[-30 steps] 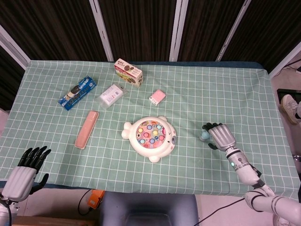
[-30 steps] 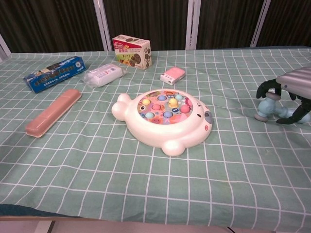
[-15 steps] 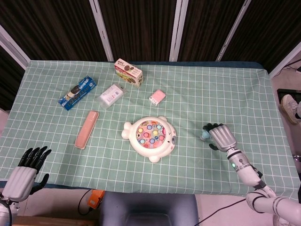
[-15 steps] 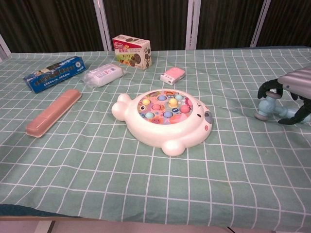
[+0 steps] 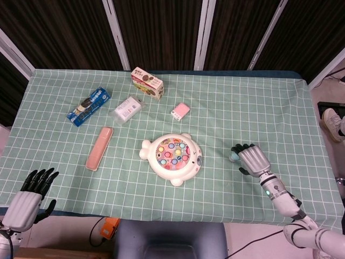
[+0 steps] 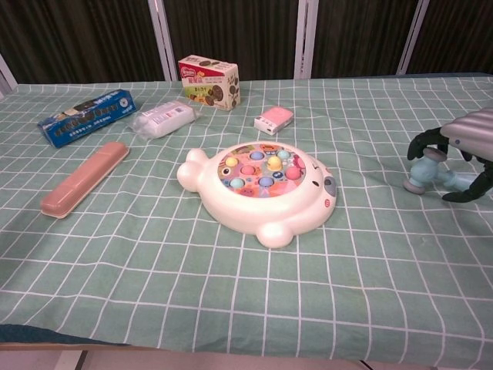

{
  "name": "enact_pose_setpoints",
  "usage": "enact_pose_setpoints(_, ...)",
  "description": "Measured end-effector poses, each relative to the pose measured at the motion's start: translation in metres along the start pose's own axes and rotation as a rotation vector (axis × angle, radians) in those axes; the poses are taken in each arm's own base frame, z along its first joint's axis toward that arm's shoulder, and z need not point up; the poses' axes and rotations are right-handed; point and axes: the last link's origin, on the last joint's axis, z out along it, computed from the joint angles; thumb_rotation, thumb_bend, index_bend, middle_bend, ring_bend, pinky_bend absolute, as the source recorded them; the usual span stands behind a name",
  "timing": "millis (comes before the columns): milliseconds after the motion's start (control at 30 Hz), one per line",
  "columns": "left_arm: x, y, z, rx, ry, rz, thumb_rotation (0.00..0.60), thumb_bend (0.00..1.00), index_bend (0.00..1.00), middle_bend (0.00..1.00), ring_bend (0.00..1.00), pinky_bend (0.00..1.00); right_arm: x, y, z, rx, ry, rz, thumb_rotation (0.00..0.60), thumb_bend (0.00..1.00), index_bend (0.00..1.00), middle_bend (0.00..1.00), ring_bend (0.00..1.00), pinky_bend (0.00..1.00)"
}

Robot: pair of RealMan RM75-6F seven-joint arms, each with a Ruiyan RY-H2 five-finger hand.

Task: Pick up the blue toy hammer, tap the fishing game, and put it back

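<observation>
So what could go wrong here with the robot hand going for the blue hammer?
The right robot hand arches over the blue toy hammer, which lies on the cloth; whether it is gripped is unclear. If the fingers close badly, the hammer might roll or slip out. The hammer sits well in from the table's edges, so a nudge should not send it off. A loose hold could also drop it on the swing toward the fishing game.

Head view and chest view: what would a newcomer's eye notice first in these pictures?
First, the white fishing game with its coloured knobs, in the middle of the green checked tablecloth. Next, the right hand over the table's right half, its dark fingers curved over the blue toy hammer, which lies on the cloth. The left hand hangs at the near left corner, holding nothing.
</observation>
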Motion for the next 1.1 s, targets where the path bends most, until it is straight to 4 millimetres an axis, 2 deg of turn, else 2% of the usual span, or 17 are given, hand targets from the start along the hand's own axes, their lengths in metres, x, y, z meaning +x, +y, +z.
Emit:
enact_pose_setpoints(700,0.000,0.000,0.000,-0.003,0.000,0.001,0.600,0.42,0.00,0.04,0.01,0.04,0.001,0.006,-0.006,-0.017,0.013,0.008,0.600,0.36,0.42,0.40,0.41,0.60)
enact_pose_setpoints(1033,0.000,0.000,-0.001,-0.002,0.002,0.001,0.600,0.42,0.00,0.04,0.01,0.04,0.010,0.011,-0.014,-0.027,0.066,0.014,0.600,0.36,0.34,0.38,0.41,0.60)
enact_pose_setpoints(1100,0.000,0.000,-0.001,-0.002,0.003,0.001,0.600,0.42,0.00,0.04,0.01,0.04,0.014,0.011,-0.018,-0.032,0.097,0.020,0.600,0.36,0.29,0.36,0.39,0.60)
